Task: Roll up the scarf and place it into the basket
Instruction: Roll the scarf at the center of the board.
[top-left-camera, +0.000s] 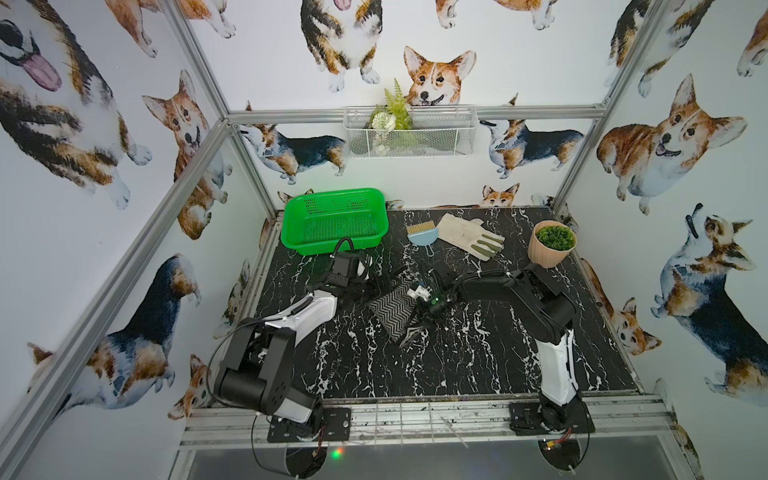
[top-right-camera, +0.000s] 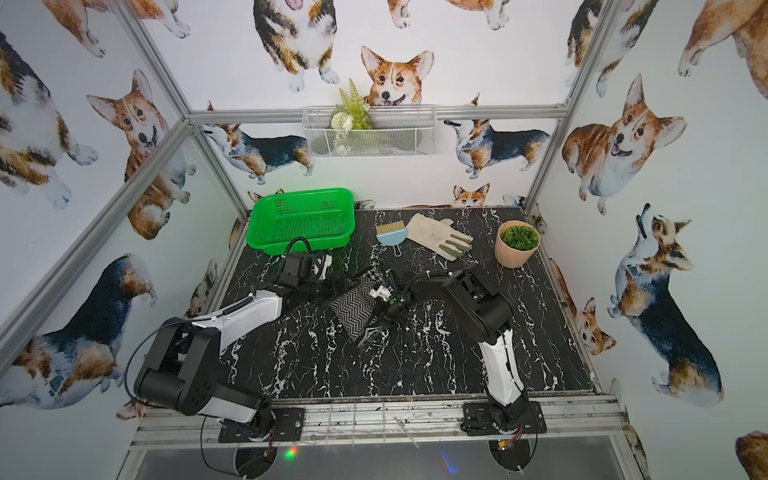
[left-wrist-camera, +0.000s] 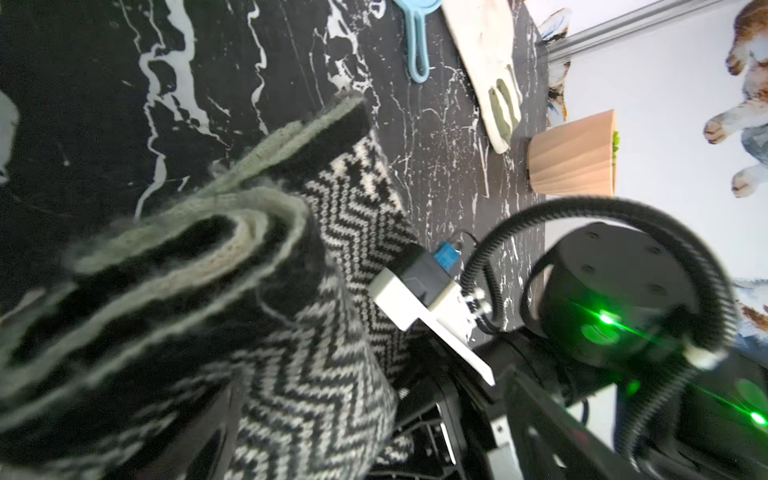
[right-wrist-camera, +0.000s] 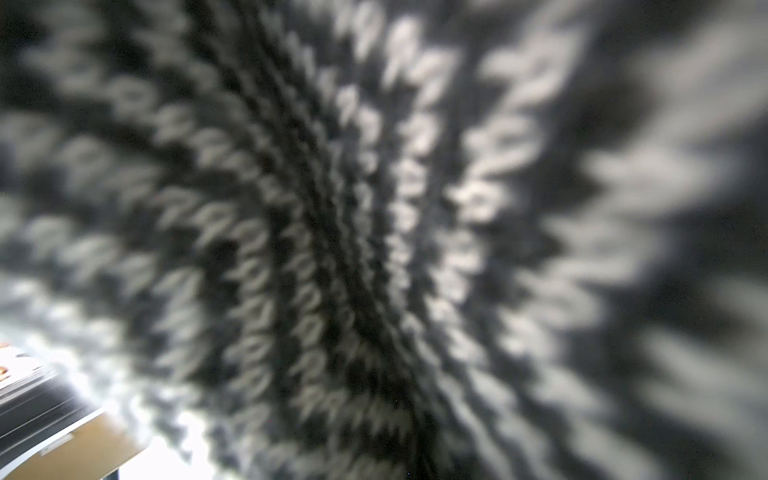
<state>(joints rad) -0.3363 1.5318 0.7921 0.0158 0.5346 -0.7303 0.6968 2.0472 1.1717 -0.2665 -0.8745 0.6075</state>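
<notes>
The scarf (top-left-camera: 392, 309) lies half-rolled mid-table between both arms. The right gripper (top-left-camera: 417, 309) pinches its right edge; the left gripper (top-left-camera: 365, 286) stands spread. Loose coils could unroll before reaching the basket (top-left-camera: 334, 220) far left.

Marble tabletop (top-left-camera: 478, 357) lies bare near the arms; basket (top-left-camera: 334, 220) unobstructed above.
</notes>
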